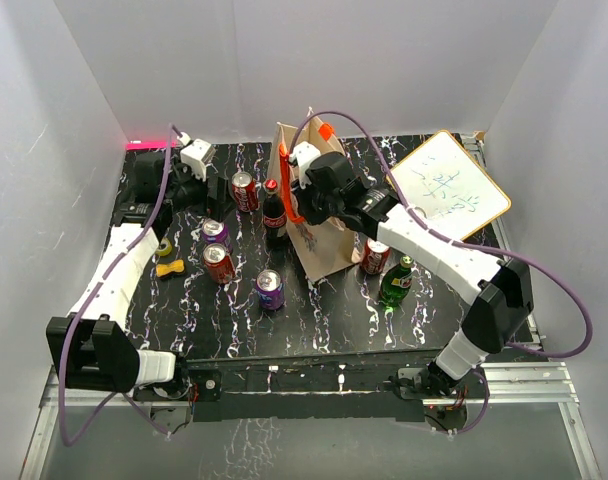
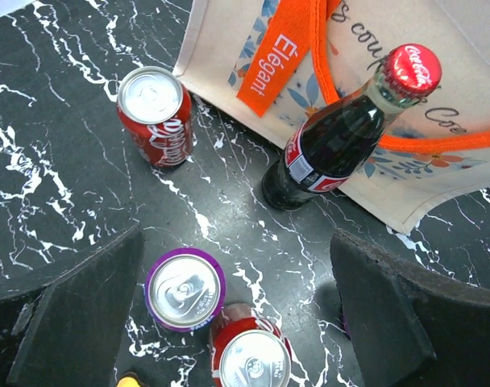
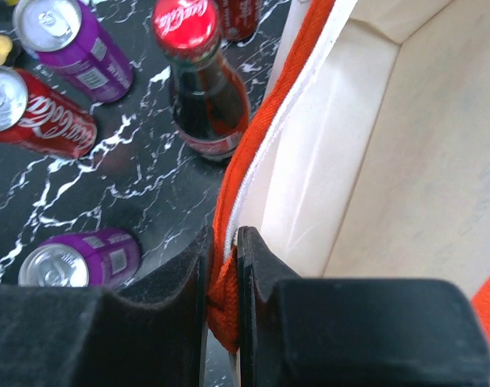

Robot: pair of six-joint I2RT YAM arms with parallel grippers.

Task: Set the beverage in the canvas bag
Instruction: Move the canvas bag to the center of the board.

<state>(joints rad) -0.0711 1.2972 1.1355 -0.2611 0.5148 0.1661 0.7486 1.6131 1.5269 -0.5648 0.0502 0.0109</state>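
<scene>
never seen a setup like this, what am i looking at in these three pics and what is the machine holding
Two robot arms are bolted to the near edge of a black marbled table. The wide picture looks down from above and behind them; the other two come from a camera on each wrist. On the table stand a canvas bag, a cola bottle, a green bottle, red cans and purple cans; a whiteboard lies at the far right. The left claw is open and empty above the cans. The right claw is shut on the bag's orange handle.
</scene>
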